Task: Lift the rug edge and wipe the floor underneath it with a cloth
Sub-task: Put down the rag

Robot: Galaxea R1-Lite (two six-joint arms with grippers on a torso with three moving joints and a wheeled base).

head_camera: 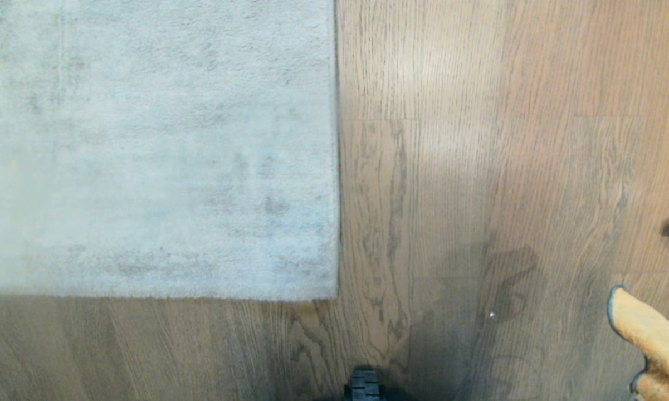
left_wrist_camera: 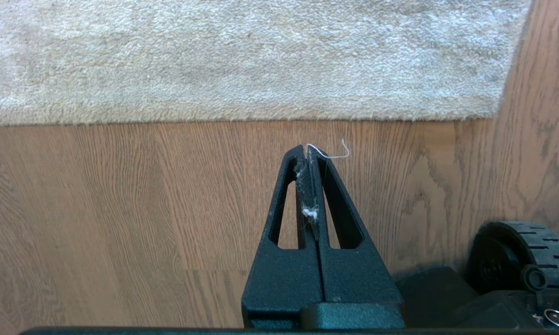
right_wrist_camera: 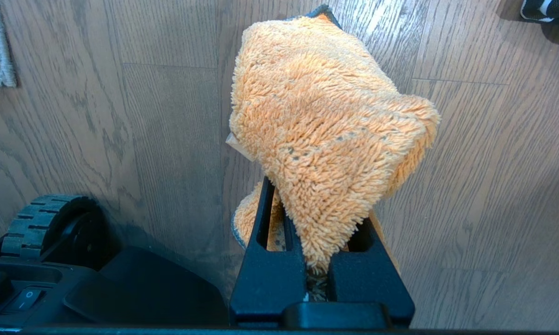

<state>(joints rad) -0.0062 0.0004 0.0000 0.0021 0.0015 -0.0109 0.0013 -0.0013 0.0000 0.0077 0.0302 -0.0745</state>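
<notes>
Head cam straight down, wrist cams low over floor (head_camera: 479, 167), all share rug edge (head_camera: 337, 167).

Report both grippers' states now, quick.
Left gripper: shut, holding nothing, only lint between its fingers, above the floor.
Right gripper: shut on the cloth.

The rug edge (head_camera: 337, 167) is the straight border of a pale grey short-pile rug, meeting a second border at a square corner; it lies flat on the floor (head_camera: 479, 167), nothing lifted. The floor is brown wood-grain plank with dark grain streaks. The cloth (right_wrist_camera: 326, 125), fuzzy orange-yellow with a thin grey-blue border, stands bunched and draped above the planks, well to the right of the rug, apparently clear of the floor.
</notes>
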